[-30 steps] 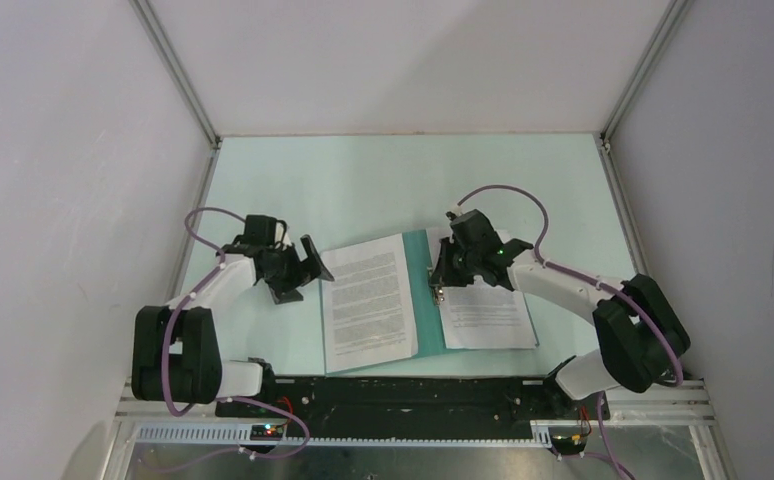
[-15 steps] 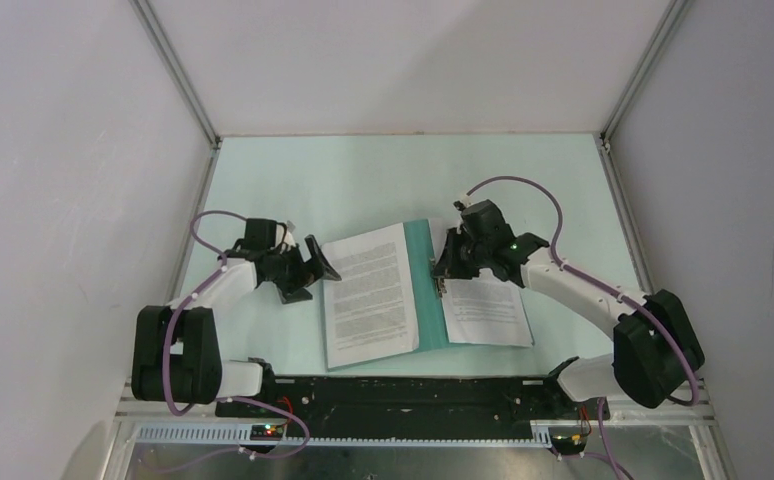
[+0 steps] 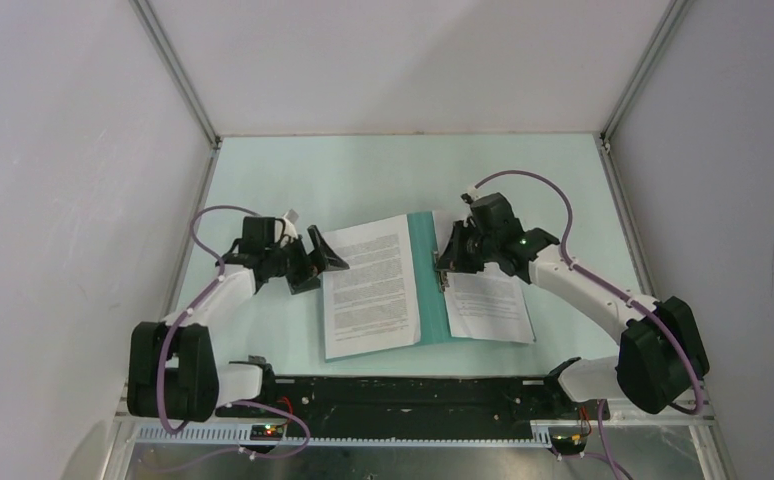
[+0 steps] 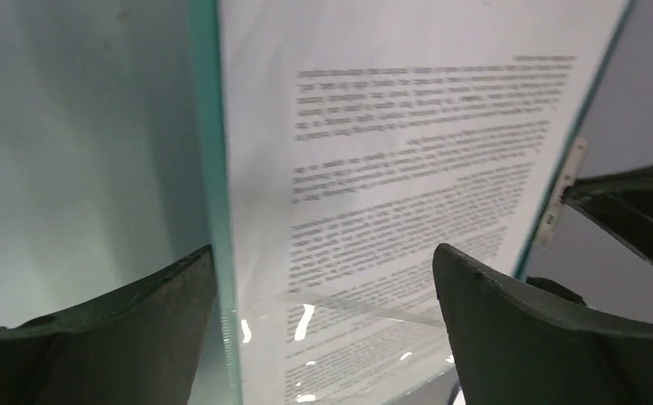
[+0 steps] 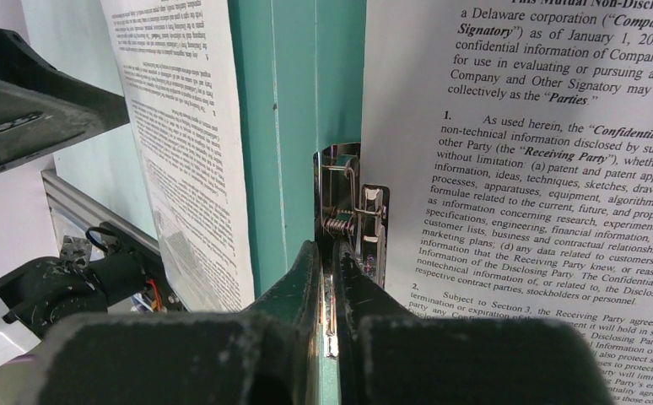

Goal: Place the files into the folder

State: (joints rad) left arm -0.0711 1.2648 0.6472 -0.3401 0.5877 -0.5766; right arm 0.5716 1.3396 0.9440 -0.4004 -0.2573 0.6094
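Observation:
The teal folder [image 3: 431, 285] is held open above the table. One printed sheet [image 3: 368, 290] lies on its left half, and the other sheet [image 3: 488, 305] lies on its right half. My right gripper [image 3: 446, 266] is shut on the metal clip [image 5: 353, 211] at the spine, its fingers [image 5: 306, 278] pinching the clip's lever beside the right sheet [image 5: 542, 152]. My left gripper [image 3: 323, 255] is open and empty at the far left edge of the left sheet. In the left wrist view that sheet [image 4: 391, 169] and the folder's edge [image 4: 209, 169] lie between the spread jaws [image 4: 323, 253].
The pale mint tabletop [image 3: 383, 180] is enclosed by white walls with aluminium corner posts [image 3: 178, 75]. A black base rail [image 3: 403, 390] runs along the near edge under the arms.
The folder and sheets have shifted slightly upward with my right gripper. My left gripper has moved right, closer over the left sheet's edge.

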